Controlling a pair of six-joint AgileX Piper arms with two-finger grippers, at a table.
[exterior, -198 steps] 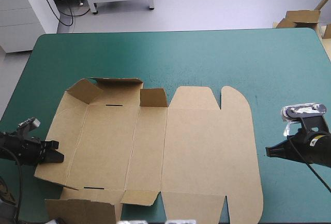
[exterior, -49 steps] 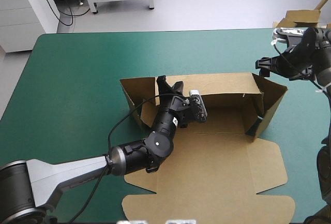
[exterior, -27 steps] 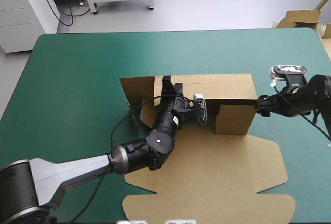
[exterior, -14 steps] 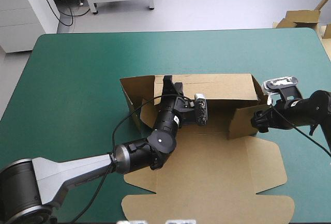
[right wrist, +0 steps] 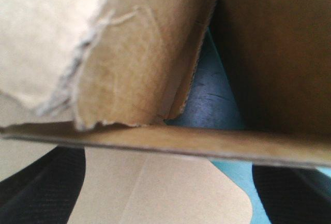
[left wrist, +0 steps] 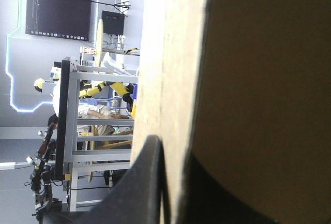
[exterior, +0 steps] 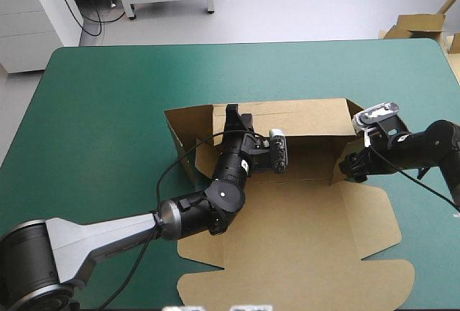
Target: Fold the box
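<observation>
1. Board of the brown box lies mid-table on the teal-green cover — far wall and left end wall raised, lid flat toward the near edge.
2. Left gripper sits on top of the far wall; its wrist view shows two black fingers, one on each side of the wall's edge, clenched on the board.
3. Right gripper is at the box's right end, its fingers spread wide, grasping nothing — a flap's edge crosses just ahead of them.
4. More board shows beyond the table's far right corner.
</observation>
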